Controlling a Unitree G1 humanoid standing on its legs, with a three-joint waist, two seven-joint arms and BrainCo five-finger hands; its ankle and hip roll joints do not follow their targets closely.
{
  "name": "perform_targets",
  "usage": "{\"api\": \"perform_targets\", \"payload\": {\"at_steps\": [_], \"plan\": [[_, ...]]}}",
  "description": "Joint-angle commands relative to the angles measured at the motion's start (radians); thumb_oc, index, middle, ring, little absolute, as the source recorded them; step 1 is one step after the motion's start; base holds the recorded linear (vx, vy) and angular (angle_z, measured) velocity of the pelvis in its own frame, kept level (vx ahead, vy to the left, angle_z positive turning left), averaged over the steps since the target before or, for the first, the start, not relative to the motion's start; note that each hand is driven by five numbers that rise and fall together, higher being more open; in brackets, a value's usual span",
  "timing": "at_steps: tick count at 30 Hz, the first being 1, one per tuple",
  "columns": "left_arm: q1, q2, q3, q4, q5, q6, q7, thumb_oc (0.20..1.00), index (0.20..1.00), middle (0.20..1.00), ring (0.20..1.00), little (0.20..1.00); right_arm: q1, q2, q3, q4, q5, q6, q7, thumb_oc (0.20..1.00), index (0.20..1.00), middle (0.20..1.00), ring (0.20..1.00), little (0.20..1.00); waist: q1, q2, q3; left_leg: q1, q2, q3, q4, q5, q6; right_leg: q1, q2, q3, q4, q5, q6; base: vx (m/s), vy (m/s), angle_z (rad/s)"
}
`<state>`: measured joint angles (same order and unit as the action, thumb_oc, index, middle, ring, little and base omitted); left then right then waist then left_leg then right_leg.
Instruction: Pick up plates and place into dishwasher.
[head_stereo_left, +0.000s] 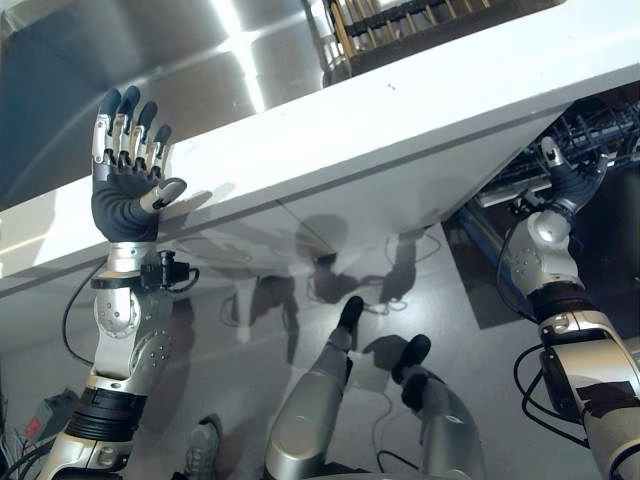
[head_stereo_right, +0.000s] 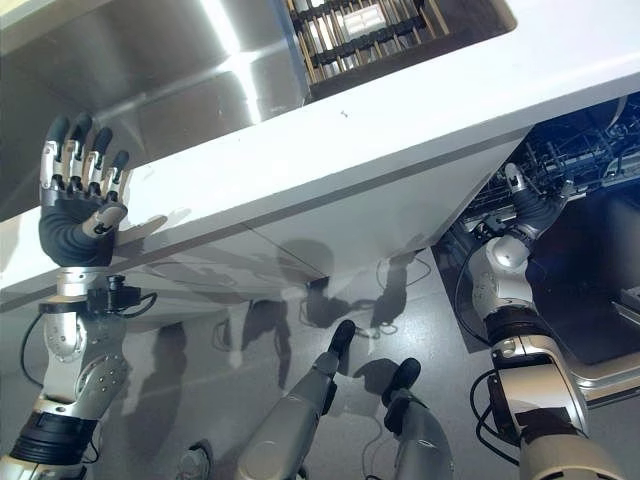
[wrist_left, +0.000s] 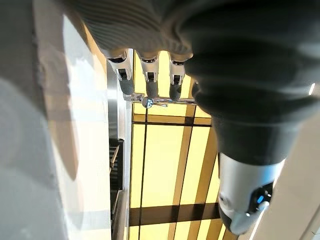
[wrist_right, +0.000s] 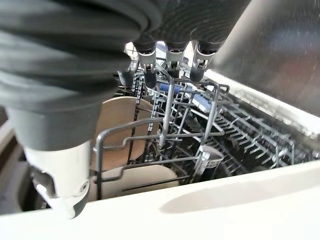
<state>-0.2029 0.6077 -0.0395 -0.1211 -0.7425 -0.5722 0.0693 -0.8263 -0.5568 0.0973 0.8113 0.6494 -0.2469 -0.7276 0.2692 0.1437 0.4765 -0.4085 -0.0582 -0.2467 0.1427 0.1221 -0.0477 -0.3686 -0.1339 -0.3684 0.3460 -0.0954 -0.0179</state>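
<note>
Right robot hand (wrist_right: 170, 50), empty fingers straight, half hides a plate (wrist_right: 117, 132) behind dishwasher rack (wrist_right: 200, 130) wires.

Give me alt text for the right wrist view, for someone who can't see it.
The right hand reaches into a dishwasher rack, its fingers hanging among the grey wire tines. A tan plate stands upright in the rack beside them, behind a white counter edge.
</note>
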Motion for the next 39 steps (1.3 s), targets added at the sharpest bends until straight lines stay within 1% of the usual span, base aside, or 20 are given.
{"api": "perform_targets", "payload": {"at_steps": [1, 5, 9, 11, 12, 14, 19, 22, 27, 33, 36, 37, 38, 39], "plan": [[0.045, 0.031, -0.054, 0.009, -0.03, 0.042, 0.031, 1.0, 1.0, 1.0, 1.0, 1.0, -0.222, -0.011, 0.087, -0.061, -0.118, -0.022, -0.059, 1.0, 1.0, 1.0, 1.0, 1.0, 0.05, -0.112, 0.043, -0.022, -0.07, 0.09, 0.157, -0.162, 0.078, 0.057, -0.119, 0.094, -0.299, 0.294, 0.163, -0.06, 0.002, 0.12], [0.013, 0.03, -0.082, 0.015, -0.009, 0.043, 0.068, 1.0, 1.0, 1.0, 1.0, 1.0, -0.219, 0.002, 0.09, -0.04, -0.098, -0.017, -0.114, 1.0, 1.0, 1.0, 1.0, 1.0, 0.037, -0.114, 0.043, -0.025, -0.07, 0.092, 0.161, -0.167, 0.083, 0.045, -0.115, 0.111, -0.302, 0.301, 0.162, -0.04, 0.001, 0.08], [-0.016, 0.033, -0.102, 0.019, -0.001, 0.043, 0.089, 1.0, 1.0, 1.0, 1.0, 1.0, -0.227, 0.011, 0.087, -0.034, -0.104, -0.021, -0.226, 1.0, 1.0, 1.0, 1.0, 1.0, 0.024, -0.114, 0.043, -0.035, -0.073, 0.097, 0.16, -0.167, 0.089, 0.03, -0.108, 0.126, -0.316, 0.31, 0.163, -0.05, 0.009, 0.02], [-0.019, 0.034, -0.106, 0.022, -0.003, 0.038, 0.091, 1.0, 1.0, 1.0, 1.0, 1.0, -0.222, 0.009, 0.084, -0.038, -0.135, 0.0, -0.304, 1.0, 1.0, 1.0, 1.0, 1.0, 0.019, -0.116, 0.043, -0.034, -0.071, 0.102, 0.153, -0.167, 0.091, 0.028, -0.105, 0.131, -0.323, 0.313, 0.163, -0.04, 0.029, 0.02], [-0.017, 0.032, -0.109, 0.021, -0.003, 0.033, 0.093, 1.0, 1.0, 1.0, 1.0, 1.0, -0.215, 0.012, 0.081, -0.042, -0.12, 0.009, -0.362, 1.0, 1.0, 1.0, 1.0, 1.0, 0.015, -0.118, 0.043, -0.03, -0.071, 0.105, 0.149, -0.168, 0.093, 0.03, -0.103, 0.135, -0.327, 0.315, 0.162, -0.03, 0.039, 0.05], [-0.015, 0.035, -0.11, 0.017, -0.007, 0.028, 0.095, 1.0, 1.0, 1.0, 1.0, 1.0, -0.192, 0.019, 0.067, -0.048, -0.113, 0.027, -0.431, 1.0, 1.0, 1.0, 1.0, 1.0, 0.01, -0.123, 0.043, -0.02, -0.07, 0.11, 0.143, -0.171, 0.096, 0.035, -0.101, 0.141, -0.331, 0.317, 0.16, -0.04, 0.045, 0.05], [-0.017, 0.025, -0.118, -0.001, 0.007, 0.033, 0.102, 1.0, 1.0, 1.0, 1.0, 1.0, -0.123, 0.053, 0.052, -0.11, -0.111, 0.098, -0.513, 1.0, 1.0, 1.0, 1.0, 1.0, -0.001, -0.141, 0.043, 0.019, -0.07, 0.126, 0.13, -0.178, 0.104, 0.064, -0.098, 0.152, -0.342, 0.324, 0.154, -0.03, 0.048, 0.06], [-0.013, 0.012, -0.12, -0.007, 0.022, 0.038, 0.109, 1.0, 1.0, 1.0, 1.0, 1.0, -0.067, 0.079, 0.052, -0.167, -0.141, 0.118, -0.535, 1.0, 1.0, 1.0, 1.0, 1.0, -0.012, -0.147, 0.043, 0.053, -0.071, 0.135, 0.123, -0.183, 0.109, 0.086, -0.096, 0.166, -0.345, 0.328, 0.152, 0.0, 0.078, -0.1], [0.012, -0.017, -0.123, -0.021, 0.051, 0.048, 0.115, 1.0, 1.0, 1.0, 1.0, 1.0, 0.031, 0.121, 0.037, -0.283, -0.205, 0.127, -0.552, 1.0, 1.0, 1.0, 1.0, 1.0, -0.032, -0.156, 0.043, 0.109, -0.073, 0.148, 0.115, -0.197, 0.117, 0.117, -0.096, 0.187, -0.344, 0.335, 0.151, 0.01, 0.068, -0.17], [0.087, -0.055, -0.094, -0.051, 0.094, 0.062, 0.107, 1.0, 1.0, 1.0, 1.0, 1.0, 0.261, 0.193, 0.0, -0.513, -0.262, 0.127, -0.522, 1.0, 1.0, 1.0, 1.0, 1.0, -0.084, -0.165, 0.043, 0.197, -0.067, 0.184, 0.104, -0.22, 0.124, 0.147, -0.095, 0.215, -0.331, 0.347, 0.156, 0.04, 0.078, -0.27], [0.137, -0.067, -0.075, -0.061, 0.103, 0.068, 0.11, 1.0, 1.0, 1.0, 1.0, 1.0, 0.372, 0.225, -0.017, -0.596, -0.275, 0.129, -0.501, 1.0, 1.0, 1.0, 1.0, 1.0, -0.104, -0.165, 0.043, 0.242, -0.054, 0.218, 0.095, -0.223, 0.127, 0.157, -0.102, 0.197, -0.266, 0.353, 0.162, 0.04, 0.098, -0.52], [0.152, -0.071, -0.068, -0.067, 0.105, 0.069, 0.107, 1.0, 1.0, 1.0, 1.0, 1.0, 0.403, 0.232, -0.025, -0.61, -0.282, 0.122, -0.491, 1.0, 1.0, 1.0, 1.0, 1.0, -0.106, -0.163, 0.043, 0.252, -0.051, 0.228, 0.095, -0.224, 0.131, 0.16, -0.103, 0.193, -0.23, 0.346, 0.161, 0.03, 0.096, -0.68], [0.167, -0.073, -0.06, -0.067, 0.1, 0.071, 0.099, 1.0, 1.0, 1.0, 1.0, 1.0, 0.441, 0.233, -0.032, -0.62, -0.281, 0.108, -0.473, 1.0, 1.0, 1.0, 1.0, 1.0, -0.11, -0.158, 0.043, 0.262, -0.049, 0.24, 0.096, -0.22, 0.133, 0.174, -0.099, 0.193, -0.214, 0.322, 0.156, 0.04, 0.073, -0.77], [0.181, -0.079, -0.06, -0.07, 0.101, 0.072, 0.093, 1.0, 1.0, 1.0, 1.0, 1.0, 0.469, 0.23, -0.034, -0.629, -0.273, 0.101, -0.471, 1.0, 1.0, 1.0, 1.0, 1.0, -0.112, -0.151, 0.043, 0.278, -0.043, 0.248, 0.094, -0.223, 0.134, 0.188, -0.093, 0.193, -0.198, 0.314, 0.155, 0.03, 0.047, -0.81]]}}
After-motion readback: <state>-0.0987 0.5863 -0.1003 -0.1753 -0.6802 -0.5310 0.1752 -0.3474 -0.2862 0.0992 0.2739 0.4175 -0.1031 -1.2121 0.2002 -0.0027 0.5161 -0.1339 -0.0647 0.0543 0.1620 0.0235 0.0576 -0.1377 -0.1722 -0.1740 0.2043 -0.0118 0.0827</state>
